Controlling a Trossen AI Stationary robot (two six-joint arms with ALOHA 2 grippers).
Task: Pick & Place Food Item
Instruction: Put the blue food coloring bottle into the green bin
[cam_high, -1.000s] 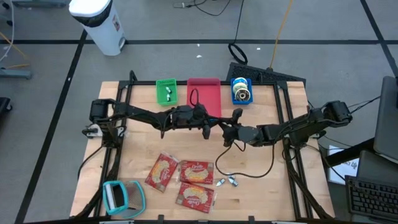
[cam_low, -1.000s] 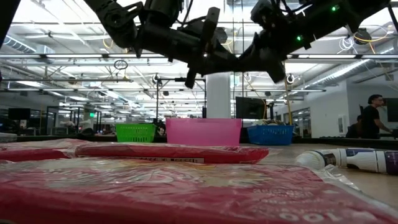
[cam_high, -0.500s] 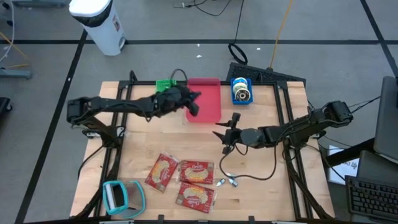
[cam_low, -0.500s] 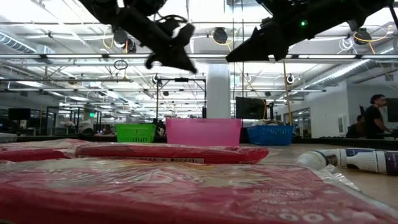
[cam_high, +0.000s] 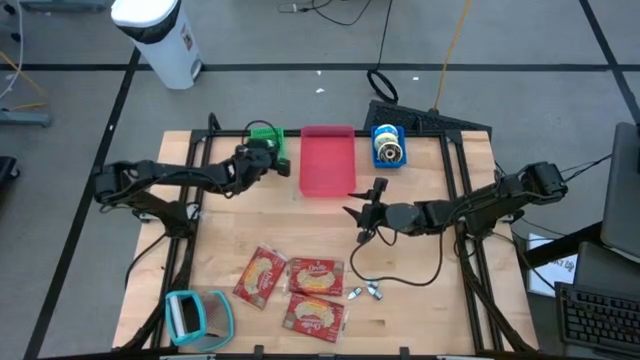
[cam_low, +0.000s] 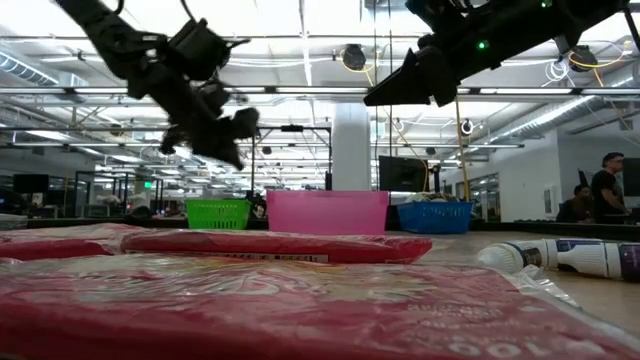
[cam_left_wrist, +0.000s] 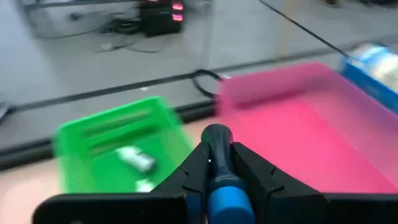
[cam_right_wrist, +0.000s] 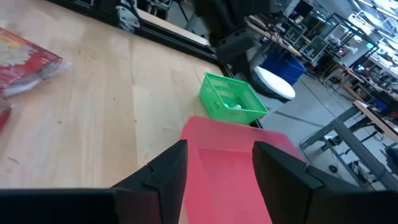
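Three red food packets (cam_high: 300, 290) lie flat on the table's near middle, with no gripper near them. My left gripper (cam_high: 262, 158) hovers at the far left, beside the green basket (cam_high: 268, 140), shut on a small blue cylinder (cam_left_wrist: 219, 186) with a black end. My right gripper (cam_high: 362, 212) hangs open over the table's middle, near the pink bin (cam_high: 328, 160), with nothing between its fingers (cam_right_wrist: 155, 177). My left gripper pinches the blue cylinder between its two fingers (cam_left_wrist: 189, 174). The cylinder lies along the fingers, and its black end (cam_left_wrist: 216, 140) sticks out forward past the fingertips. The fingers slant down toward the far edge. The cylinder is lifted clear of the table.
The green basket holds small white pieces (cam_left_wrist: 137, 158). A blue bin (cam_high: 388, 146) with a reel stands right of the pink bin. Two small cylinders (cam_high: 366, 292) and a teal-rimmed clear container (cam_high: 195, 315) lie near the front edge. A cable (cam_high: 400, 275) loops below the right arm.
My left gripper has drawn away from my right gripper over the table's middle. It has swung toward the far left, past the pink bin to the green basket, and has turned on the way. My right gripper has stayed in place.
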